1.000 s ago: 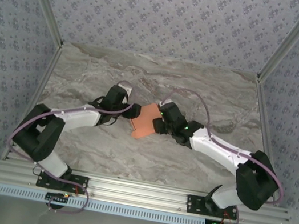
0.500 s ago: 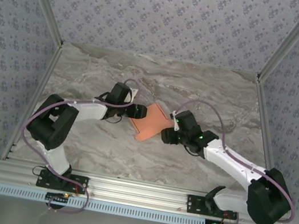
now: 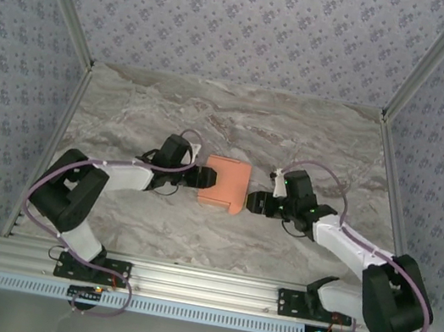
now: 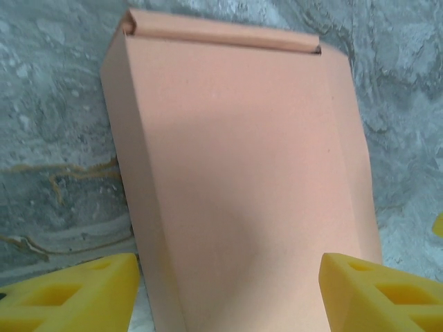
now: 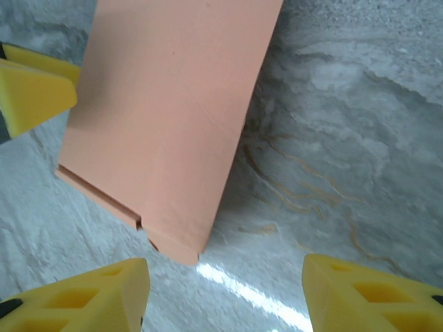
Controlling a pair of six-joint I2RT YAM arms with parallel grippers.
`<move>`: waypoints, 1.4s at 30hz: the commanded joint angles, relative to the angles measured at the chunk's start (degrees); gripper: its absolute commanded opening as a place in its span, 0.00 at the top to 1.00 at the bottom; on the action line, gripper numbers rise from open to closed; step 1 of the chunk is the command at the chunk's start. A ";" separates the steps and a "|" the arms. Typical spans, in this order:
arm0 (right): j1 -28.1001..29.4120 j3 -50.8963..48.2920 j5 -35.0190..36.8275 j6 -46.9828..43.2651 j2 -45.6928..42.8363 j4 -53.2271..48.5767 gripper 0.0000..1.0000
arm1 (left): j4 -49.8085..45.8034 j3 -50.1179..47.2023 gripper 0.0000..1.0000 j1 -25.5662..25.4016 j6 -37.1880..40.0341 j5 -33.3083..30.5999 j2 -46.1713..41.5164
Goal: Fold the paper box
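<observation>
The folded paper box [image 3: 224,184] lay flat on the marble table [image 3: 146,110] between both grippers, left [image 3: 202,177] and right [image 3: 252,201], fingers apart but closing.

White arm links, black joints, lilac cables, green LEDs; yellow fingertips [image 4: 387,294].

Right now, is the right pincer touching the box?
Apart. The right wrist view shows the right pincer open, marble visible between its fingers and the box.

Even soft light, sharp frames, faint tabletop [image 5: 256,290] glare
</observation>
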 commanded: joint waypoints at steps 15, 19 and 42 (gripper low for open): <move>-3.55 3.71 -13.92 10.49 19.89 23.37 0.49 | 0.37 2.85 0.51 1.91 0.10 -0.30 4.72; -3.75 4.10 -15.08 12.01 22.84 26.05 0.56 | 0.76 2.75 0.58 2.13 -0.19 -0.09 5.10; -3.00 0.22 -15.86 24.28 15.79 39.95 0.96 | 10.83 0.99 0.75 2.65 -8.55 9.17 9.53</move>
